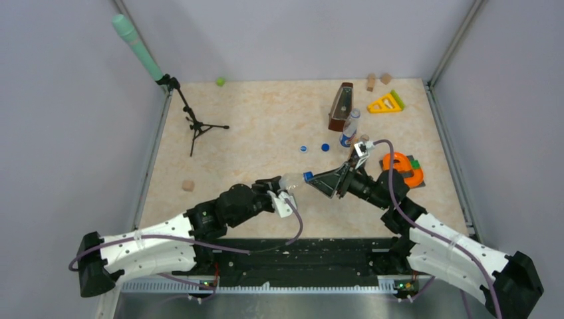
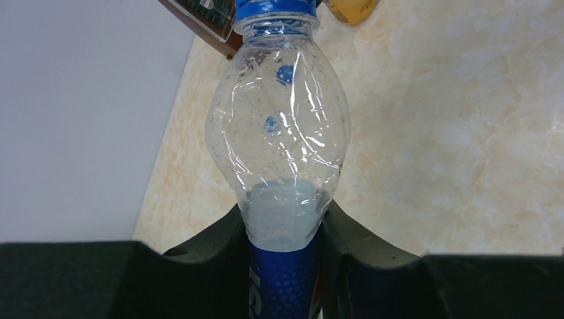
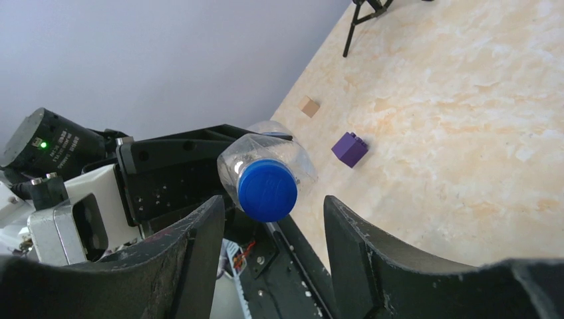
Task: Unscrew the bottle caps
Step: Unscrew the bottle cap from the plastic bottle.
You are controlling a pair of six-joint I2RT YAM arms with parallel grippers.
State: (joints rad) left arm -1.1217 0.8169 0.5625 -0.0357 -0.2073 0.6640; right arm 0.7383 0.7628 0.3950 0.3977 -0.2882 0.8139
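My left gripper (image 2: 284, 266) is shut on a clear bottle (image 2: 279, 133) with a blue label and holds it lying above the table. In the top view the left gripper (image 1: 282, 193) has the bottle (image 1: 292, 180) pointing right. A dark blue cap (image 3: 267, 189) sits on the bottle's neck. My right gripper (image 3: 273, 229) is open, its fingers on either side of the cap and apart from it; it also shows in the top view (image 1: 319, 181). Two loose caps lie on the table, one paler (image 1: 303, 149), one dark blue (image 1: 325, 147). A second bottle (image 1: 350, 127) stands upright.
A purple cube (image 3: 350, 148) and a tan cube (image 3: 308, 106) lie on the table. A tripod (image 1: 193, 123) with a green stick stands at the back left. A brown block (image 1: 340, 106), a yellow wedge (image 1: 386, 103) and an orange toy (image 1: 401, 167) are on the right.
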